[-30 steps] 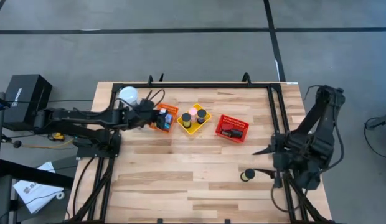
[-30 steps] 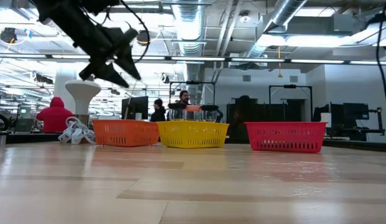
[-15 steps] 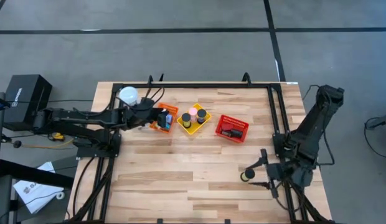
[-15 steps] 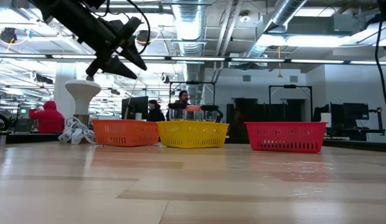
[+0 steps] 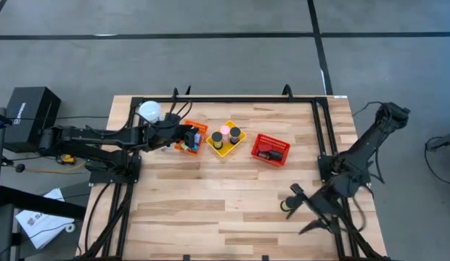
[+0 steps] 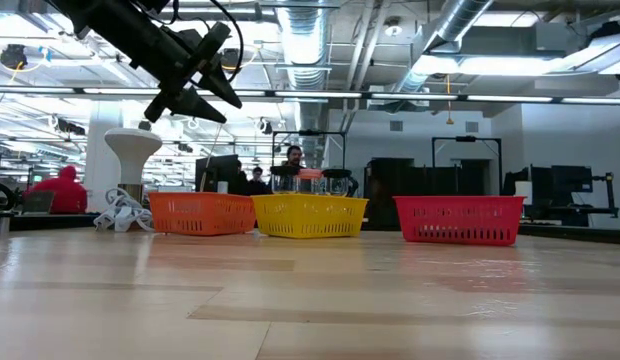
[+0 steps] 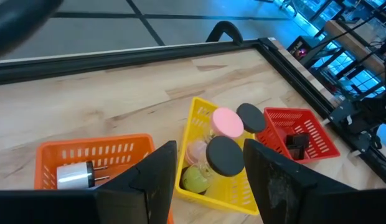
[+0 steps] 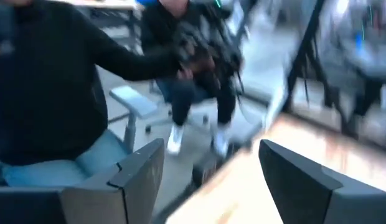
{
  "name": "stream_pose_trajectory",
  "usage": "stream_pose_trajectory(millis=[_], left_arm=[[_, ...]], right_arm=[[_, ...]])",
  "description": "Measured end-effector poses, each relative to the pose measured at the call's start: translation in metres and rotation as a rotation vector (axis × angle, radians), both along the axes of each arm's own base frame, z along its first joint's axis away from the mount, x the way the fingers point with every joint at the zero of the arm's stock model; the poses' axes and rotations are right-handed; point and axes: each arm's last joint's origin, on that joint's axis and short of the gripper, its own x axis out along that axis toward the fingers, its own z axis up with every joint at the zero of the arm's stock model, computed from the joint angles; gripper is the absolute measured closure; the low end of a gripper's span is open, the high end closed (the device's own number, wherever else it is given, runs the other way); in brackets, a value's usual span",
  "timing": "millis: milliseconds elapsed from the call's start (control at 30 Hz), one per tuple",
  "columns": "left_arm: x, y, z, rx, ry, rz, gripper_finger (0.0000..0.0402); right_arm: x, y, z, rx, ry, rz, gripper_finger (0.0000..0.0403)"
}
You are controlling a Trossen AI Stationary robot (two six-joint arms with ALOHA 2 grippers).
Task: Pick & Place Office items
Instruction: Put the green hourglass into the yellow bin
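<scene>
The left claw (image 5: 190,135), fingers apart and empty, hangs over the orange mesh basket (image 5: 197,139). The right claw (image 5: 303,210) is released beside a black cylinder (image 5: 288,206) on the wooden bench (image 5: 210,203), well apart from that basket.

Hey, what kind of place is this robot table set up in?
Probably an open lab or workshop: exposed silver ceiling ducts, people at workstations behind the wooden table, and a bare grey concrete floor.
</scene>
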Motion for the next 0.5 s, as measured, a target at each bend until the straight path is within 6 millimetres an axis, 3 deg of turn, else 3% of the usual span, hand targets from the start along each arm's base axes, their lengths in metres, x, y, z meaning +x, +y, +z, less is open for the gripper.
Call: stream_pose_trajectory(millis=[133, 267, 500], left_arm=[[0.000, 0.000, 0.000, -0.004, 0.000, -0.009, 0.0221], [0.000, -0.001, 0.000, -0.012, -0.001, -0.024, 0.0221], [0.000, -0.001, 0.000, -0.013, -0.001, -0.028, 0.0221]], right_arm=[[0.008, -0.011, -0.011, 0.092, 0.204, -0.172, 0.0149], [0.014, -0.020, -0.016, 0.121, 0.277, -0.244, 0.0149], [0.015, -0.027, -0.027, -0.061, 0.301, -0.240, 0.0149]])
